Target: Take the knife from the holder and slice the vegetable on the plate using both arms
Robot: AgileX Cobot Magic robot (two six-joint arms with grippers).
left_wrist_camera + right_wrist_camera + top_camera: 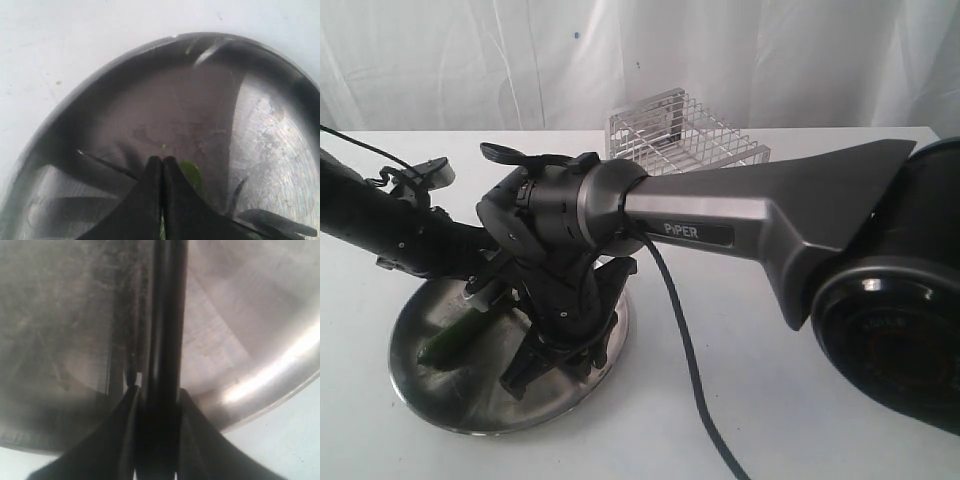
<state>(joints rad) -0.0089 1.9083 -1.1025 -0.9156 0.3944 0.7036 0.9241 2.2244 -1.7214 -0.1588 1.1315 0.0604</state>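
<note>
The right gripper (156, 390) is clamped on the knife (167, 315), whose dark length runs out from between its 2 fingers over the plate (260, 380). The left gripper (162, 165) has its fingers nearly together above the vegetable (192, 175) (only a green sliver shows beside and between them). Both grippers sit above different parts of the plate. The holder (685, 135) stands well apart, beyond the "PIPER" arm (720, 215), on the white table (740, 400).
</note>
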